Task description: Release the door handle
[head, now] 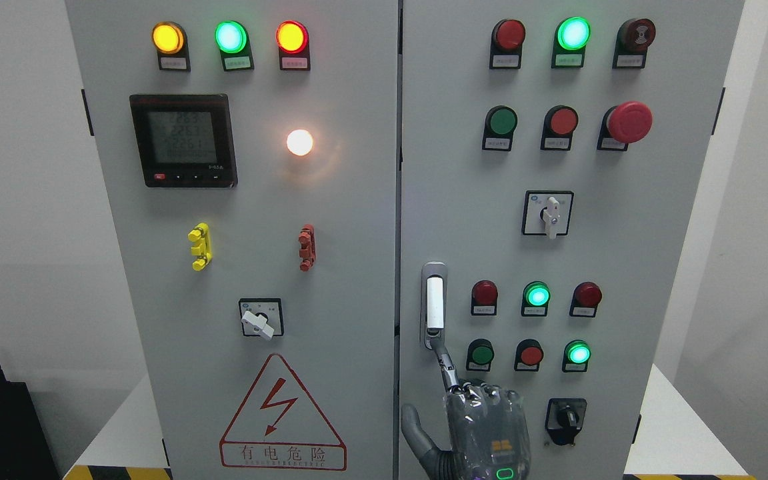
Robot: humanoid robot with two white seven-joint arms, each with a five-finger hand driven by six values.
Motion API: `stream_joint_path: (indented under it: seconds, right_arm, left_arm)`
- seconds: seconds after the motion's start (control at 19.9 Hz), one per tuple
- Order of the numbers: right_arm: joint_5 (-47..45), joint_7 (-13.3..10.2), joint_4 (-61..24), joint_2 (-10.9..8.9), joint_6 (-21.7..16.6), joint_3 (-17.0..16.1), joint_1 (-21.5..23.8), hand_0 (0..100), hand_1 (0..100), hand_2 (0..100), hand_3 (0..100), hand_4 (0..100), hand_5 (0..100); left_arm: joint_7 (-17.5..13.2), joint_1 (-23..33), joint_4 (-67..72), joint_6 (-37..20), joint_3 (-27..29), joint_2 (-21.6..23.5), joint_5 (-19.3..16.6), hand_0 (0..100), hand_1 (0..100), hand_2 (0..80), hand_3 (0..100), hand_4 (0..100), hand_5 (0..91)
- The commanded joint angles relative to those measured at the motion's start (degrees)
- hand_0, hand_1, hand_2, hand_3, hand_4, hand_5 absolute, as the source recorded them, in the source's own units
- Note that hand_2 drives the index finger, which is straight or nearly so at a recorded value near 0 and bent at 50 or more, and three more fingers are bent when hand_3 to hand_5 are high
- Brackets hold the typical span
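Grey metal cabinet (pixel 331 280) with 2 doors. Right door: white bar handle (pixel 433 305) in a slim silver recess, at 9 o'clock from a row of 3 round lamps (pixel 536 297). Hand (pixel 484 427), at 6 o'clock: 1 finger (pixel 447 363) extended, its tip touching the handle's lower end; others curled, gripping nothing; right arm.

Near the lower edge of the cabinet's left door (pixel 344 267), a red-bordered warning triangle (pixel 282 417) carries a lightning bolt and the characters 有电危险. The meter (pixel 183 140) near that door's upper left corner shows digits too blurred to read; the small button labels are illegible.
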Motion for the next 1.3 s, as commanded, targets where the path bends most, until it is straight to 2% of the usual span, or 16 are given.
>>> stream_joint_path:
  seconds: [0.0, 0.3, 0.35, 0.45, 0.55, 0.6, 0.7, 0.85, 1.15, 1.25]
  right_arm:
    - [-0.1, -1.5, -1.2, 0.03, -0.6, -0.4, 0.2, 39, 38, 29, 100, 100, 99]
    - [-3.1, -1.8, -2.2, 0.03, -0.9, -0.2, 1.7, 41, 39, 40, 100, 100, 99]
    - [-3.1, -1.8, -2.4, 0.03, -1.1, -0.2, 1.6, 42, 39, 44, 100, 100, 99]
    - [-3.2, -1.7, -2.5, 0.03, -1.4, -0.4, 1.6, 43, 39, 56, 100, 100, 99]
    - [-4.0, -1.4, -2.6, 0.03, -1.4, -0.4, 1.5, 47, 38, 77, 100, 100, 98]
    - [-4.0, -1.2, -2.7, 0.03, -1.4, -0.4, 1.4, 48, 38, 78, 100, 100, 98]
    - [-4.0, -0.8, -3.0, 0.11, -1.4, -0.4, 1.1, 53, 34, 91, 100, 100, 98]
    - [-4.2, -0.6, -3.2, 0.11, -1.4, -1.0, 0.0, 52, 33, 97, 100, 100, 98]
    - [-7.4, -0.5, -3.2, 0.2, -1.4, -1.4, -1.1, 42, 31, 98, 100, 100, 98]
    - [-7.4, 0.5, -3.1, 0.2, -1.3, -1.5, -1.2, 41, 32, 99, 100, 100, 98]
  left_arm:
    - [0.0, 0.0, -0.9, 0.0, -0.6, 0.0, -0.1, 12, 39, 0.0, 0, 0, 0.0]
    - [0.0, 0.0, -0.9, 0.0, -0.7, 0.0, 0.0, 12, 39, 0.0, 0, 0, 0.0]
    - [0.0, 0.0, -0.9, 0.0, -0.6, 0.0, 0.0, 12, 39, 0.0, 0, 0, 0.0]
    - [0.0, 0.0, -0.9, 0.0, -0.7, 0.0, 0.0, 12, 39, 0.0, 0, 0, 0.0]
    - [0.0, 0.0, -0.9, 0.0, -0.6, 0.0, 0.0, 12, 39, 0.0, 0, 0, 0.0]
    - [0.0, 0.0, -0.9, 0.0, -0.7, 0.0, 0.0, 12, 39, 0.0, 0, 0, 0.0]
    - [0.0, 0.0, -0.9, 0.0, -0.6, 0.0, 0.0, 12, 39, 0.0, 0, 0, 0.0]
    - [0.1, 0.0, -0.9, 0.0, -0.7, 0.0, 0.0, 12, 39, 0.0, 0, 0, 0.0]
    - [0.0, 0.0, -0.9, 0.0, -0.7, 0.0, 0.0, 12, 39, 0.0, 0, 0, 0.0]
    - [0.0, 0.0, -0.9, 0.0, -0.6, 0.0, -0.1, 12, 39, 0.0, 0, 0, 0.0]
